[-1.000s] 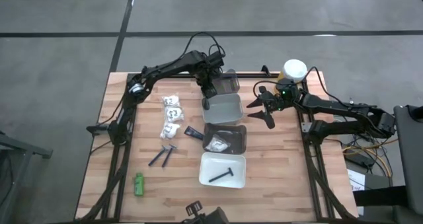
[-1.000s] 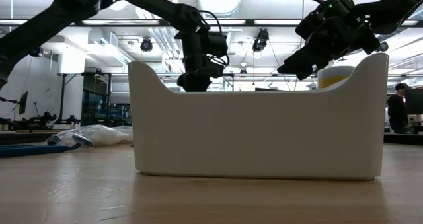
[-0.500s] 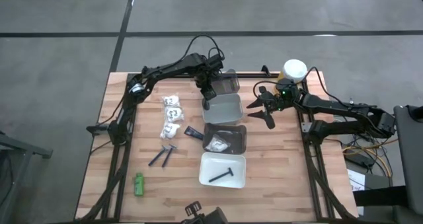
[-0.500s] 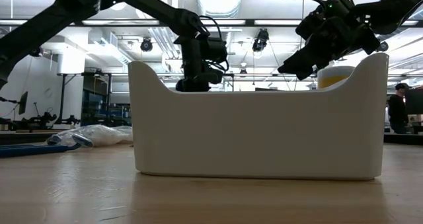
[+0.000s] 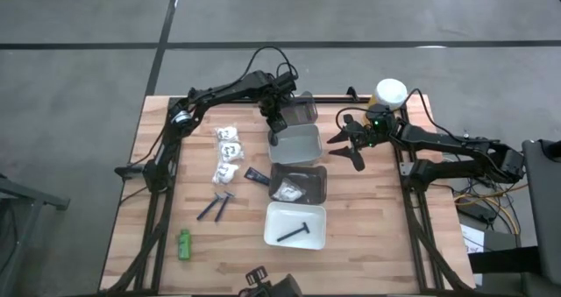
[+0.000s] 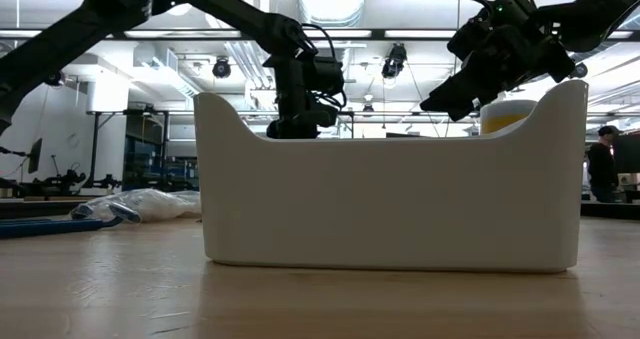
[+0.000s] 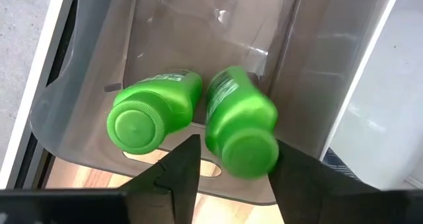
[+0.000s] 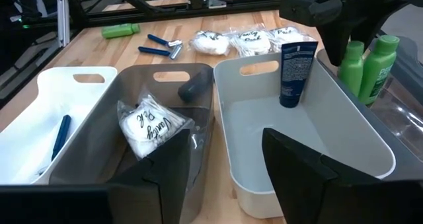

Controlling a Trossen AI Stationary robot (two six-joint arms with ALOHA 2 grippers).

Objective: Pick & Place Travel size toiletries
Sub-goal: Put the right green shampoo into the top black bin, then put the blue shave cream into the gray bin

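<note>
Roughly halfway: sorting in progress, several toiletries loose on the surface.
Two green bottles (image 7: 192, 115) stand in the clear tray (image 5: 302, 111), blue tube (image 8: 297, 72) in the light grey tray (image 5: 298, 145), a white packet (image 8: 151, 126) in the dark grey tray (image 5: 301, 182), one razor (image 5: 294, 232) in the white tray (image 5: 296, 226). Left on the surface (image 5: 377, 236): three packets (image 5: 228, 152), two razors (image 5: 217, 206), one green bottle (image 5: 184, 243), one dark blue tube. Left hand (image 7: 228, 178) hangs over the clear tray, released, holding nothing. Right hand (image 5: 349, 142) hovers beside the light grey tray, released and empty.
</note>
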